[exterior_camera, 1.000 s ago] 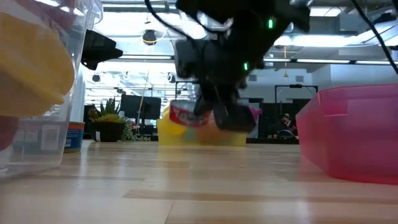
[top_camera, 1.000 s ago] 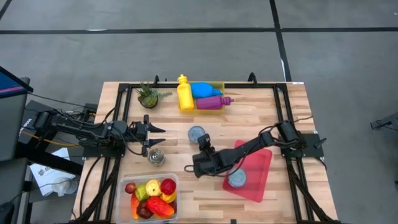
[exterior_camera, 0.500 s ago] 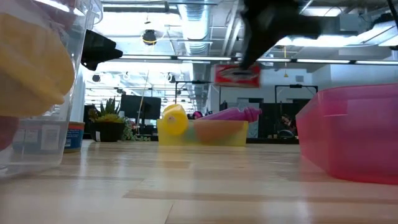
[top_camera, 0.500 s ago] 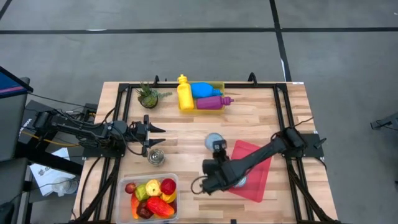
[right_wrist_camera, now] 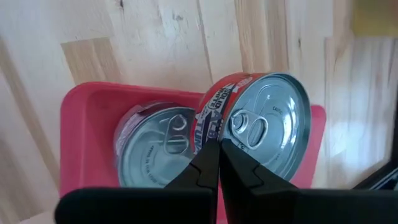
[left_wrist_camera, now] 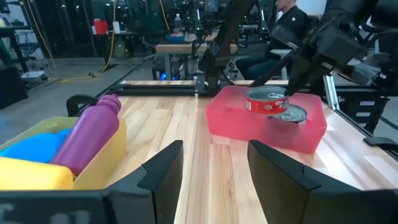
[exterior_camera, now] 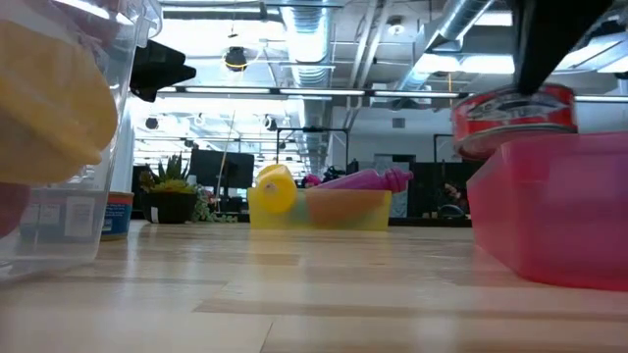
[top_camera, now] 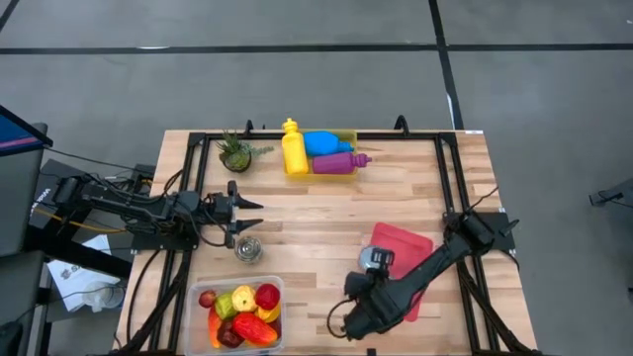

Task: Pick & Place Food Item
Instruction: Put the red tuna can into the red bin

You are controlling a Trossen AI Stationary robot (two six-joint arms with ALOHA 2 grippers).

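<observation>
A red-labelled food can (exterior_camera: 514,118) hangs just above the pink bin (exterior_camera: 554,211) at the table's near right, with my right gripper (right_wrist_camera: 216,144) shut on it. The left wrist view also shows the can (left_wrist_camera: 267,101) over the bin (left_wrist_camera: 249,127). A second can (right_wrist_camera: 158,152) lies on the bin's floor, lid up. My left gripper (top_camera: 247,220) waits open at the table's left, level, with nothing between its fingers. My right gripper pinches the can's top rim (right_wrist_camera: 219,132) between its two fingers, on the side of the lid nearest the pull tab. The fingers slant down at it from the table's near side. The can is lifted clear, lid up and nearly level, above the bin.
A clear tub of toy fruit (top_camera: 242,311) stands at the near left, with a small tin (top_camera: 247,249) just beyond it by my left gripper. A yellow tray with bottles (top_camera: 318,155) and a small plant (top_camera: 235,150) stand at the far edge. Bare wood lies between.
My right gripper, shut on the can throughout, has carried it up off the table's middle and toward the near right, over the pink bin. The wrist has rolled and tipped on the way. The can has stayed lid up.
</observation>
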